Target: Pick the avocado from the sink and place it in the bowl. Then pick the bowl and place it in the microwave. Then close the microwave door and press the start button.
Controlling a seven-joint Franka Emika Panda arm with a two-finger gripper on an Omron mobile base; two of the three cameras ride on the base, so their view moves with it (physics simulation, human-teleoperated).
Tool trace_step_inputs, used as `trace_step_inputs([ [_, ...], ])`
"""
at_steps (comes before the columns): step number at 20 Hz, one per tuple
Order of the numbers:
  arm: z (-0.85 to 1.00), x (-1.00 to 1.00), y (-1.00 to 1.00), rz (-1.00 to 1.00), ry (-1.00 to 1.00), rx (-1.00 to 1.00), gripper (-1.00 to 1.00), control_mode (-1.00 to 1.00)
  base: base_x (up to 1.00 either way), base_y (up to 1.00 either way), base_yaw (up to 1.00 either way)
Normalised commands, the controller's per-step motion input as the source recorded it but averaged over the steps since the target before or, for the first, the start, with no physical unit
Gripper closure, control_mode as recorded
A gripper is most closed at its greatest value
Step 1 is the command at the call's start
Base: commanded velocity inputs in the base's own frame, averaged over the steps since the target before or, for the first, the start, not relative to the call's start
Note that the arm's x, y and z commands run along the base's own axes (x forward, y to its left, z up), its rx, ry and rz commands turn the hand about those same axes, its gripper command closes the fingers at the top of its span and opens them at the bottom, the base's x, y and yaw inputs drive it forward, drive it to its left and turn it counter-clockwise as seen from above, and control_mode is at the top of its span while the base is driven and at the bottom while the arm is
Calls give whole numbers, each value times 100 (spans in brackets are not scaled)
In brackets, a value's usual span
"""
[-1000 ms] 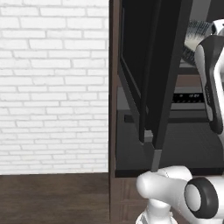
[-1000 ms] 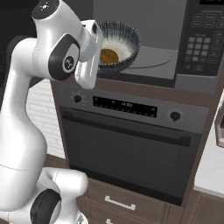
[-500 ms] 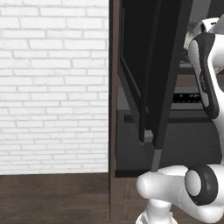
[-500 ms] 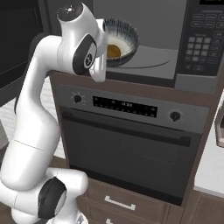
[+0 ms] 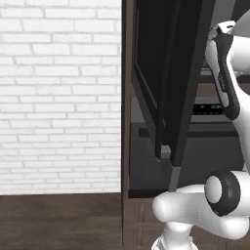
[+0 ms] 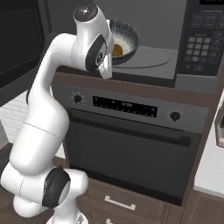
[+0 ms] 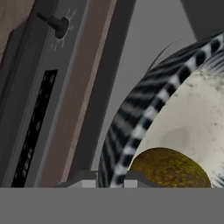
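Observation:
The grey bowl (image 6: 127,34), striped outside and pale inside, is inside the open microwave (image 6: 166,52), at the left of its floor. The golden-brown avocado (image 6: 117,50) lies in the bowl. My gripper (image 6: 110,47) is at the bowl's near left rim. In the hand view my gripper (image 7: 110,177) has a fingertip on each side of the ribbed rim of the bowl (image 7: 131,113), shut on it, with the avocado (image 7: 169,168) just inside. The microwave door (image 6: 17,48) stands swung open to the left, and I see this microwave door (image 5: 163,73) edge-on in the left base view. The sink is out of view.
The microwave's keypad (image 6: 199,43) is on its right side. Below it is the oven (image 6: 131,148) with knobs, a display strip and a bar handle. A white brick wall (image 5: 58,97) is to the left of the cabinet. Drawers (image 6: 118,203) sit under the oven.
My arm has swung up and to the right, and the bowl with the avocado has moved a little deeper and rightward into the microwave. The door has not moved.

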Motion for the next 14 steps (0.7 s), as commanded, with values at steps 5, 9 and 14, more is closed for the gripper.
trace_step_inputs([
  [5, -12, 37, 0, 2, 1, -2, 100, -100, 0, 0, 0],
  [9, -1, 31, 0, 0, 0, 0, 100, -100, 0, 0, 0],
  [14, 0, 7, -1, 0, -1, 0, -100, -100, 0, 0, 0],
])
